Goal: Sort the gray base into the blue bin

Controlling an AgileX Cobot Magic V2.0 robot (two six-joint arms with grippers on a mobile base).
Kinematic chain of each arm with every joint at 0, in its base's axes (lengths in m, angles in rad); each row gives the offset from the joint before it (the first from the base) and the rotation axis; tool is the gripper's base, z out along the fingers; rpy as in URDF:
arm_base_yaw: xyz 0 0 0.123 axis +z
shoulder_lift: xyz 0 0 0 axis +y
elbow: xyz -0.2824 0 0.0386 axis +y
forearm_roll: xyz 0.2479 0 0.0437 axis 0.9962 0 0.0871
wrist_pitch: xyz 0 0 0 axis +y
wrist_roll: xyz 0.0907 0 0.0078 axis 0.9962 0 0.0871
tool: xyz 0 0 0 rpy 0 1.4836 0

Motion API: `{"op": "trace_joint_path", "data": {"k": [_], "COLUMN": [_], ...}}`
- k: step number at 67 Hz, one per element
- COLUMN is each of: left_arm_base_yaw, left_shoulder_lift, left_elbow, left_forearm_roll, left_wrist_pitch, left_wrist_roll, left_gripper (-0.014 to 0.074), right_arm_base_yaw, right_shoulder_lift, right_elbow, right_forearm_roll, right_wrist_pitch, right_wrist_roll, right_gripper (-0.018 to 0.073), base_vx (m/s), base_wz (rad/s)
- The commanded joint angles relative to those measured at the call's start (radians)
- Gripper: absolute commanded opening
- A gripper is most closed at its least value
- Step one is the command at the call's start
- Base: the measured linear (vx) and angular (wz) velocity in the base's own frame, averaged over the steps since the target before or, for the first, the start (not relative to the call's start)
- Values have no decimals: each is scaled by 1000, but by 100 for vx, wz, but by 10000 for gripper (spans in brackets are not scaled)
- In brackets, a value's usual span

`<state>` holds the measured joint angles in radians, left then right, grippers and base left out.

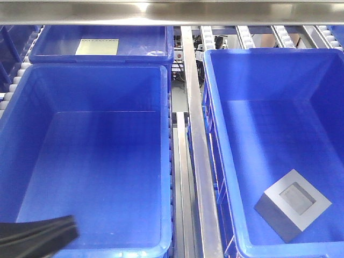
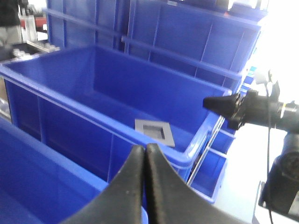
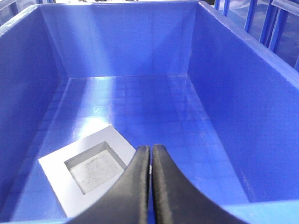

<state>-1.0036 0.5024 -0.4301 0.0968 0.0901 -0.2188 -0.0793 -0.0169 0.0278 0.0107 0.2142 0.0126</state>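
— What is in the bins?

— I count three in the front view. The blue bin [image 1: 279, 134] on the right holds one thing: the gray base [image 1: 293, 205]. It lies on the grid floor near the front left corner, its square recess facing up, turned at an angle to the walls. The bin on the left [image 1: 91, 161] has only a bare floor showing. Behind that one sits a third, the far tub [image 1: 102, 45], with one pale yellowish sheet [image 1: 97, 47] lying flat inside.

— And between the two big bins?

— A metal rail [image 1: 196, 150] runs front to back, with roller tracks at the far end.

— Your tools?

— My left tool [image 2: 145, 154] hangs above the near rim of the left bin, its two black fingers pressed together with nothing between them. From there I see the gray block [image 2: 155, 132] across in the next bin, and my right arm [image 2: 252, 109] reaching in from the side. My right tool [image 3: 150, 154] hovers just outside the right bin's near rim, fingers likewise pressed together and pinching nothing, short of the gray block [image 3: 88, 170], not touching it.
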Motion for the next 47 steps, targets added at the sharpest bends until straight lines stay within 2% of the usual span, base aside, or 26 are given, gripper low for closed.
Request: {"op": "trace_joint_path", "data": {"k": [1, 31, 39, 47], "left_arm_base_yaw": [2, 2, 2, 2], "left_shoulder_lift": [-8, -8, -9, -9], "left_elbow": [-23, -23, -23, -23], "left_forearm_roll": [-2, 1, -15, -97], "left_wrist_pitch": [-76, -75, -76, -75], "left_wrist_roll": [-6, 6, 59, 156], "left_gripper": [-6, -6, -6, -6], "right_arm_base_yaw": [-2, -2, -2, -2], "right_shoulder_lift": [3, 3, 3, 3], "right_elbow": [1, 1, 1, 1], "right_forearm_roll": [-5, -5, -5, -5], "right_wrist_pitch": [-67, -67, -67, -67], "right_wrist_roll": [-13, -13, -13, -13], "right_gripper": [-5, -5, -5, -5], "base_vx": [0, 0, 0, 0], "base_wz": [0, 0, 0, 0]}}
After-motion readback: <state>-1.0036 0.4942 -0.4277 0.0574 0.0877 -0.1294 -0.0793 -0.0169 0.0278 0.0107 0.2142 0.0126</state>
